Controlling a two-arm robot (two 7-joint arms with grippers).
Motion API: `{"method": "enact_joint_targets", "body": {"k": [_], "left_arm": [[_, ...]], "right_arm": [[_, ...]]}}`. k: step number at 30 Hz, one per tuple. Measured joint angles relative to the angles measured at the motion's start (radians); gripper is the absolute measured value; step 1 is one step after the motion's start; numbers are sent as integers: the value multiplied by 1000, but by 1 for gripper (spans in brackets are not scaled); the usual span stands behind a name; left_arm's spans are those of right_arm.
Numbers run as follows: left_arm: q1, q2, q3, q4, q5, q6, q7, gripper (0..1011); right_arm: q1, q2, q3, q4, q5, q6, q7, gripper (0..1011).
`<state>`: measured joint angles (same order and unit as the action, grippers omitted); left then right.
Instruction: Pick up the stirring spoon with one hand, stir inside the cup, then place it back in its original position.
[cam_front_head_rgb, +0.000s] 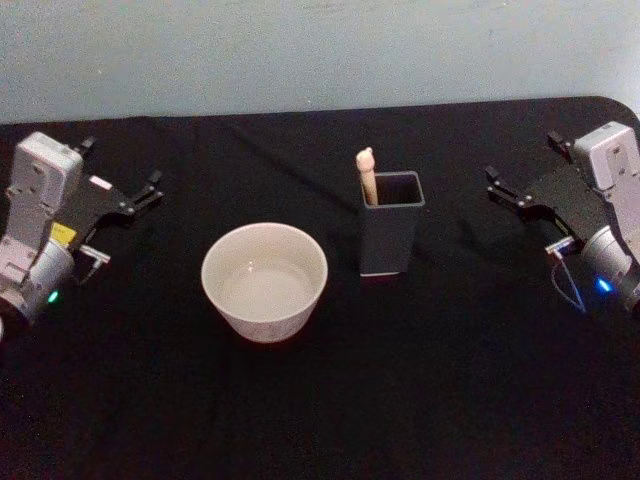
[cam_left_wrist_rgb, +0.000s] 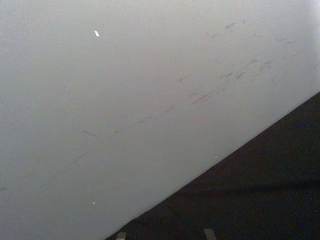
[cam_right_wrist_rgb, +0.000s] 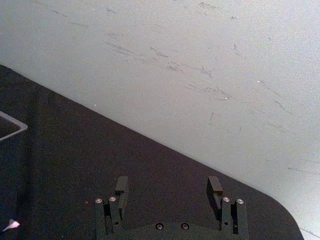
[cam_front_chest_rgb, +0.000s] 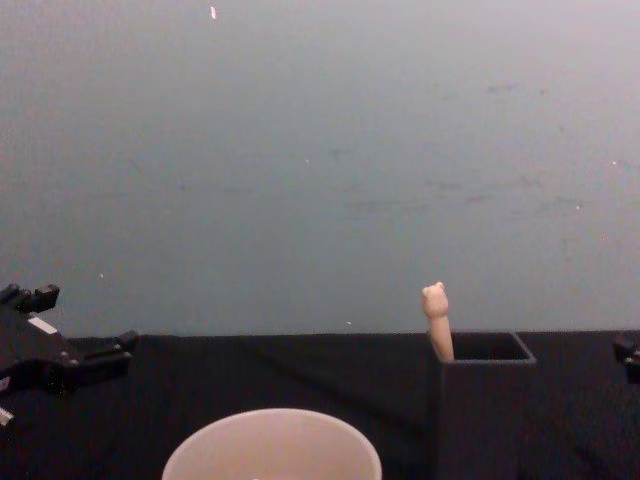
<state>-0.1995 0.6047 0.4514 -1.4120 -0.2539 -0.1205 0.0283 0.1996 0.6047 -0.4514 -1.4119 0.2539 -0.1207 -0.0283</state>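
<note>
Standing handle-up in the dark square holder (cam_front_head_rgb: 388, 245), the stirring spoon (cam_front_head_rgb: 366, 176) leans into its left corner with the knob proud of the rim, which I judge leaves room to pinch it from above. The cup (cam_front_head_rgb: 262, 326) sits just beside the holder on my left, so the carry is short. My right tool (cam_front_head_rgb: 525, 212) rests at the right edge of the desk (cam_front_head_rgb: 450, 400), fingers apart; left tool (cam_front_head_rgb: 124, 222) parked far left, likewise apart.
</note>
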Motion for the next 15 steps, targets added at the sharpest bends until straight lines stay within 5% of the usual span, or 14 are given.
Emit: {"method": "enact_joint_targets", "body": {"k": [15], "left_arm": [[0,0,0,0,0,0,0,1001]], "right_arm": [[0,0,0,0,0,0,0,1000]]}}
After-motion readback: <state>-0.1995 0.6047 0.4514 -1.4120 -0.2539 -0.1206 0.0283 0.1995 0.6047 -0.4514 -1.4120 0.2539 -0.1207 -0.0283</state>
